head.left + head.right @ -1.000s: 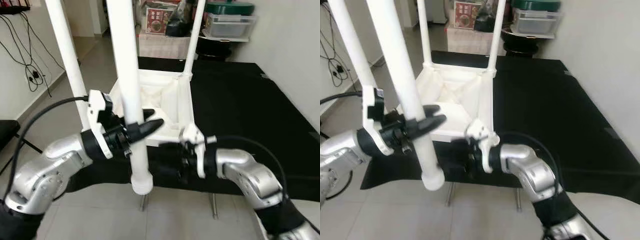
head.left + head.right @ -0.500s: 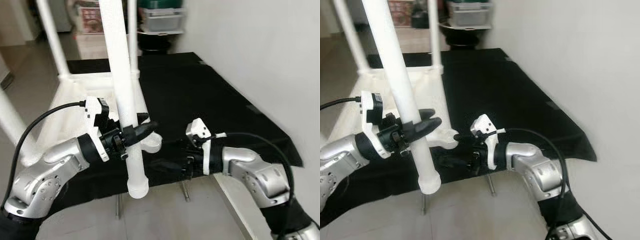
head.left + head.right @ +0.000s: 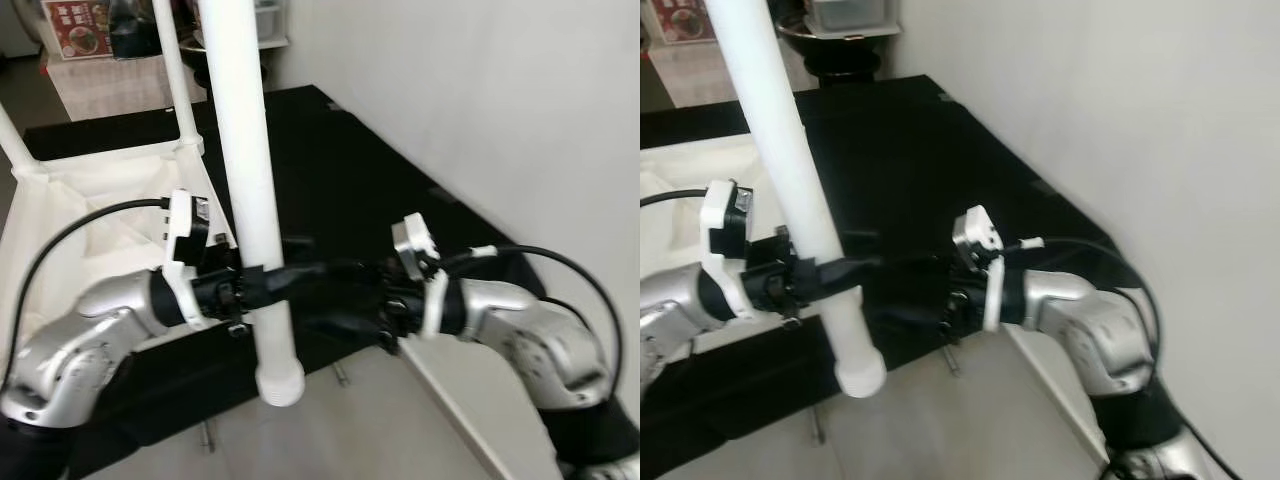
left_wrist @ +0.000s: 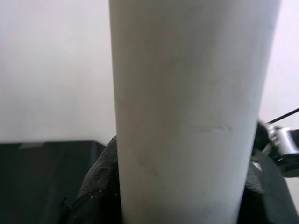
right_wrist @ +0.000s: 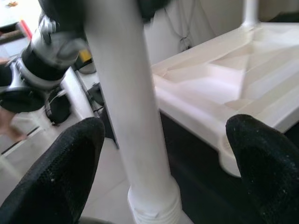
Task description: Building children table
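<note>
We've got our left gripper [image 3: 262, 283] clamped on the long white plastic table leg [image 3: 245, 170], upright above the black mat [image 3: 330, 170]. Our right gripper [image 3: 335, 300] hovers beside it, fingers [image 5: 65, 172] spread apart.

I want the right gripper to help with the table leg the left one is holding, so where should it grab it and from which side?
Probably the bare shaft of the leg just above its threaded end, below the left gripper. Come in level from the robot's right: the right gripper already faces that stretch with fingers open, and the round upright shaft suits a sideways pinch.
</note>
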`<state>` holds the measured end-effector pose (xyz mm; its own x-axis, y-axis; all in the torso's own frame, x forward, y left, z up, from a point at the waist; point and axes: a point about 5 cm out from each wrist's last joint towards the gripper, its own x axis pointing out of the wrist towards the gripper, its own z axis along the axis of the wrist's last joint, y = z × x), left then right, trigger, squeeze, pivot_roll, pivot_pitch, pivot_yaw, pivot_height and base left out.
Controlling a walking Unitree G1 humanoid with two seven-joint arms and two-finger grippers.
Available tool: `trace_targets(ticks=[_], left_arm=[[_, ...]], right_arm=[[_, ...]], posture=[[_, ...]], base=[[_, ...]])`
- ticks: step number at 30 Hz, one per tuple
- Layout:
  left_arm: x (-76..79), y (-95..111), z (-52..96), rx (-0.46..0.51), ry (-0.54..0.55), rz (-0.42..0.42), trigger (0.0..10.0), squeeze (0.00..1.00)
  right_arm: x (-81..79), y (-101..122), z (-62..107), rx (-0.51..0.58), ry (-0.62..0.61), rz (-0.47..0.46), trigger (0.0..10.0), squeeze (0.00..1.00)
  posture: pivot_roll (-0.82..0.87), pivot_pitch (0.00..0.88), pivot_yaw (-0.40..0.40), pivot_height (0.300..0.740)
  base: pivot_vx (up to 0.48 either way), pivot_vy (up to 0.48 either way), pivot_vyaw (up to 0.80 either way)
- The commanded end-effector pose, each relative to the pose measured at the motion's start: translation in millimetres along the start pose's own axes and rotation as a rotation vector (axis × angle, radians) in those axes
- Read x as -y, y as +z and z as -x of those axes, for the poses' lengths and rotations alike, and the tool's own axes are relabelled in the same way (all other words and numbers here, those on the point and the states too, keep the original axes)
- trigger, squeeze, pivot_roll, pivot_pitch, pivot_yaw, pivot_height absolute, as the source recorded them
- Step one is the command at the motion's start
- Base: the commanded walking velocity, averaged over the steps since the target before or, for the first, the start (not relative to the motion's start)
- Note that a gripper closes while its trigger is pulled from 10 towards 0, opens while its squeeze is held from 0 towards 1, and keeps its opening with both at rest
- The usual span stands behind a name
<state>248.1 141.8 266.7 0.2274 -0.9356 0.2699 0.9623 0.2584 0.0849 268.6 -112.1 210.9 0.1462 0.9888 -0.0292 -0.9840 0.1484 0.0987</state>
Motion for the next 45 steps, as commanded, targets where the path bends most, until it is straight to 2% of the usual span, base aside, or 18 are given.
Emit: trace_targets(ticks=[1, 3, 7, 14, 17, 19, 22, 29, 31, 33, 34, 35, 36, 45], left_arm=[[4.6, 9.7, -0.3, 0.027, -0.053, -0.004, 10.0, 0.00], [4.6, 9.7, -0.3, 0.027, -0.053, -0.004, 10.0, 0.00], [8.7, 13.7, -4.6, 0.043, -0.107, -0.008, 10.0, 0.00], [11.4, 15.2, -8.5, 0.044, -0.147, -0.021, 10.0, 0.00], [10.6, 16.3, -9.8, 0.050, -0.146, -0.028, 10.0, 0.00], [8.8, 20.4, -12.3, 0.063, -0.143, -0.047, 10.0, 0.00], [8.8, 20.4, -12.3, 0.063, -0.143, -0.047, 10.0, 0.00], [8.1, 25.4, -14.4, 0.078, -0.149, -0.057, 10.0, 0.00], [8.1, 25.4, -14.4, 0.078, -0.149, -0.057, 10.0, 0.00], [7.1, 28.1, -16.3, 0.085, -0.152, -0.063, 10.0, 0.00], [6.9, 28.7, -16.6, 0.086, -0.152, -0.065, 10.0, 0.00], [6.9, 28.7, -16.6, 0.086, -0.152, -0.065, 10.0, 0.00], [6.7, 29.3, -16.7, 0.088, -0.153, -0.066, 10.0, 0.00], [6.1, 31.2, -19.0, 0.095, -0.156, -0.071, 10.0, 0.00]], right_arm=[[-8.2, 0.5, -9.0, -0.007, 0.047, 0.045, 10.0, 0.00], [-8.2, 0.5, -9.0, -0.007, 0.047, 0.045, 10.0, 0.00], [-7.5, -6.3, -28.0, -0.046, 0.024, 0.068, 10.0, 0.00], [-8.9, -5.5, -43.9, -0.039, 0.018, 0.049, 10.0, 0.00], [-11.0, -4.4, -49.1, -0.033, 0.031, 0.050, 10.0, 0.00], [-12.3, -2.4, -61.1, -0.011, 0.035, 0.047, 10.0, 0.00], [-12.3, -2.4, -61.1, -0.011, 0.035, 0.047, 10.0, 0.00], [-16.0, -2.9, -83.7, 0.006, 0.033, 0.055, 10.0, 0.00], [-16.0, -2.9, -83.7, 0.006, 0.033, 0.055, 10.0, 0.00], [-19.4, -6.6, -97.0, -0.020, 0.036, 0.078, 4.2, 0.00], [-19.8, -7.0, -99.4, -0.024, 0.034, 0.084, 1.8, 0.00], [-19.8, -7.0, -99.4, -0.024, 0.034, 0.084, 1.8, 0.00], [-19.7, -7.0, -101.4, -0.023, 0.030, 0.085, 0.0, 0.00], [-19.1, -3.9, -106.9, 0.002, 0.019, 0.088, 0.0, 0.00]], posture=[[0.00, 0.047, -0.030, 0.740], [0.00, 0.047, -0.030, 0.740], [0.00, 0.043, -0.030, 0.740], [0.00, 0.042, -0.030, 0.740], [0.01, 0.039, -0.032, 0.740], [0.01, 0.037, -0.035, 0.740], [0.01, 0.037, -0.035, 0.740], [0.02, 0.033, -0.031, 0.740], [0.02, 0.033, -0.031, 0.740], [0.02, 0.032, -0.029, 0.740], [0.02, 0.032, -0.029, 0.740], [0.02, 0.032, -0.029, 0.740], [0.02, 0.033, -0.026, 0.740], [0.02, 0.040, -0.027, 0.740]], base=[[0.000, 0.000, 0.00], [0.000, 0.000, 0.00], [0.000, 0.000, 0.00], [0.000, 0.000, 0.00], [0.000, 0.000, 0.00], [0.000, 0.000, 0.00], [0.000, 0.000, 0.00], [0.000, 0.000, 0.00], [0.000, 0.000, 0.00], [0.000, 0.000, 0.00], [0.000, 0.000, 0.00], [0.000, 0.000, 0.00], [0.000, 0.000, 0.00], [0.000, 0.000, 0.00]])
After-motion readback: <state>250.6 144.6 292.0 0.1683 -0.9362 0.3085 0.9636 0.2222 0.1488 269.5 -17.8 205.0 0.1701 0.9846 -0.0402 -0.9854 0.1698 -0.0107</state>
